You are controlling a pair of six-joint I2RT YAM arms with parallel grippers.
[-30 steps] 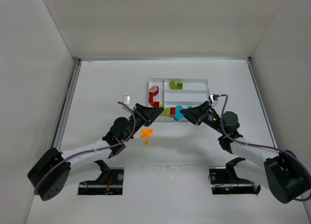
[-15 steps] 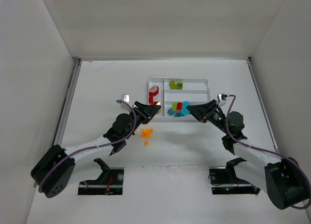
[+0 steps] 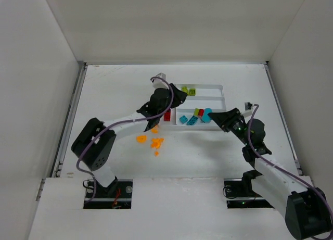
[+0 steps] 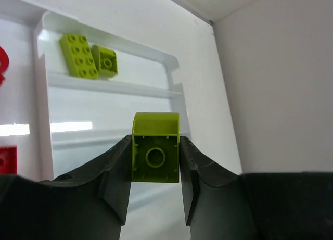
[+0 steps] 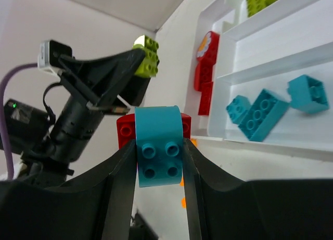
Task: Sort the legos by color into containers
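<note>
Left tool (image 4: 155,146) newly above tray (image 4: 173,75); lime lego (image 4: 155,159)

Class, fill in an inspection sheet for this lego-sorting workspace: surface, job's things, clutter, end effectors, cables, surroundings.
Surface: white table, orange legos loose on it.
Job's things: white tray holds lime legos, teal legos, red legos.
Clutter: nothing seen.
End effectors: left end effector shut on lime brick; right end effector shut on teal brick.
Cables: purple cable along left arm.
Surroundings: white walls.
</note>
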